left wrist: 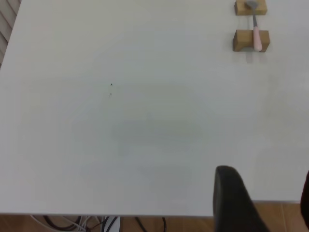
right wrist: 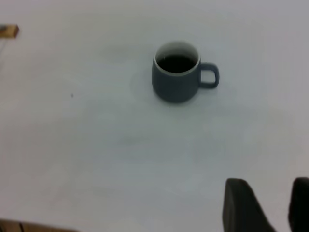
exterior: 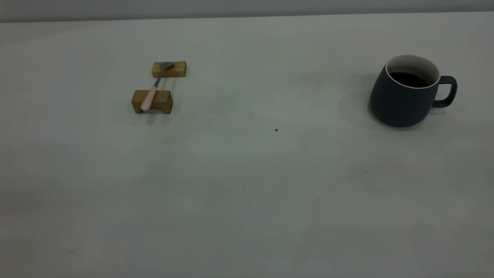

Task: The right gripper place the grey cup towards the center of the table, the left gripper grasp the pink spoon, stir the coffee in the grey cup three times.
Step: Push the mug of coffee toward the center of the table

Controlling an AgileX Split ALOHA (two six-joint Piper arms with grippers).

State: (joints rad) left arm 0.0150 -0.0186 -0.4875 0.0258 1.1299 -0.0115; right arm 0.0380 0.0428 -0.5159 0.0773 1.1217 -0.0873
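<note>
On the right side of the table (exterior: 247, 185), as the exterior view shows it, the grey cup (exterior: 403, 96) is standing upright with its loop handle pointing toward the right edge. Coffee (exterior: 408, 79) is sitting dark and glossy inside it, below the white rim. Well apart from the cup, on the left side, the pink spoon (exterior: 153, 89) is lying across two brown wooden blocks (exterior: 152, 101): its pink handle is resting on the nearer block and its grey metal bowl is lying on the farther one. A tiny dark speck (exterior: 276, 130) is showing on the table roughly between the spoon and the cup.

Neither arm is appearing in the exterior view. The left gripper (left wrist: 270, 203) is hanging over the near table edge, far from the spoon (left wrist: 256, 31), which is showing in the distance in the left wrist view; its two dark fingers are standing apart with nothing between them. The right gripper (right wrist: 270, 208) is likewise hovering well back from the cup (right wrist: 176, 72), its fingers (right wrist: 241, 208) spread with a clear gap and gripping nothing. The cup is sitting untouched with its handle turned sideways to that gripper.
</note>
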